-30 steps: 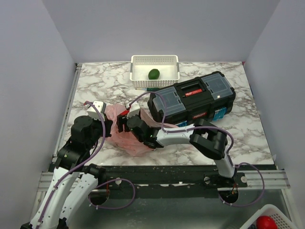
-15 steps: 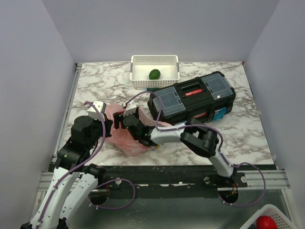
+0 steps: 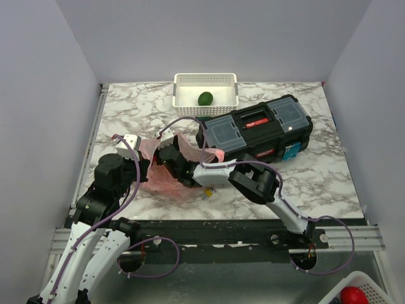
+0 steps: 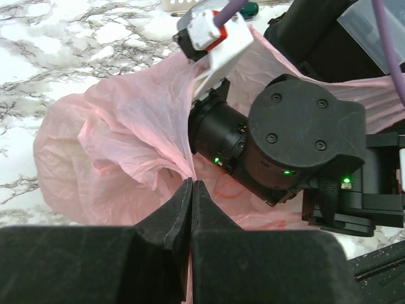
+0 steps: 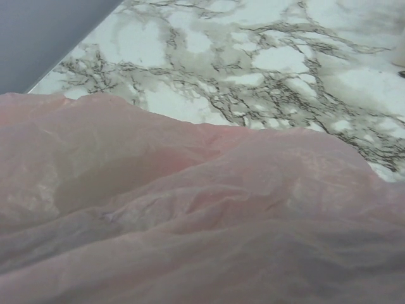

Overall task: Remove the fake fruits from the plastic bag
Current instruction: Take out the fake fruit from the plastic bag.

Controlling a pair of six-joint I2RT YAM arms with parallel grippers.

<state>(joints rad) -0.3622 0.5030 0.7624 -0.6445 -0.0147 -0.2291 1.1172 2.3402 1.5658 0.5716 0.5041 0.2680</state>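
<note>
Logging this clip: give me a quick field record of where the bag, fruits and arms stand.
bag: pink, crumpled, left of toolbox
left gripper: shut, pinching the bag's plastic
right arm: reaches across to the bag; its tip is hidden by the plastic
dark green fruit: out of the bag, lying in the white basket
other fruits in bag: cannot tell, none shows through the plastic
</note>
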